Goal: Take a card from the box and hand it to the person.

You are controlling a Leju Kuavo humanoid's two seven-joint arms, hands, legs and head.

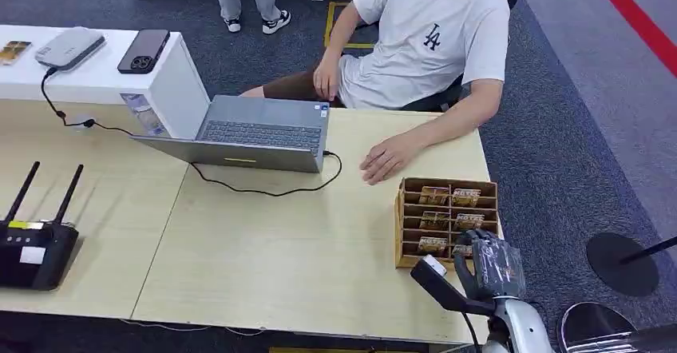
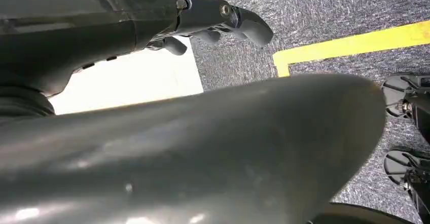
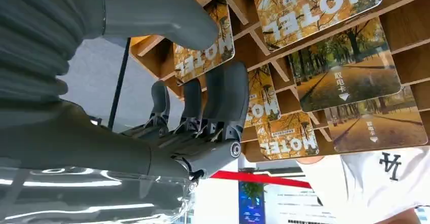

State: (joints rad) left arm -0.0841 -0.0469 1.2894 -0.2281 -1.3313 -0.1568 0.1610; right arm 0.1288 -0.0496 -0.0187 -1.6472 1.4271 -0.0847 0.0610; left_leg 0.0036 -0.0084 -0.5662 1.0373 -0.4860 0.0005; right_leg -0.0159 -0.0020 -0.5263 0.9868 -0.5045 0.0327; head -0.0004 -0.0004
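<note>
A wooden card box [image 1: 407,209] with rows of slots stands near the table's right front corner. Its slots hold several autumn-print MOTEL cards [image 1: 435,196]. My right hand [image 1: 485,261] is at the box's near right corner. In the right wrist view this hand [image 3: 167,133] reaches toward one MOTEL card [image 3: 208,51] in the box [image 3: 405,46]. Its thumb and fingers [image 3: 223,97] are apart in front of the card's face. My left hand [image 2: 218,19] hangs beside my body and holds nothing. A person [image 1: 431,41] in a white T-shirt sits across the table, one hand [image 1: 386,160] resting by the box.
An open grey laptop [image 1: 255,133] with a black cable [image 1: 271,189] sits mid-table. A black router [image 1: 32,249] stands at the front left. A white counter [image 1: 96,77] at the far left carries a phone [image 1: 144,49]. A round black stand base [image 1: 623,263] lies on the floor to the right.
</note>
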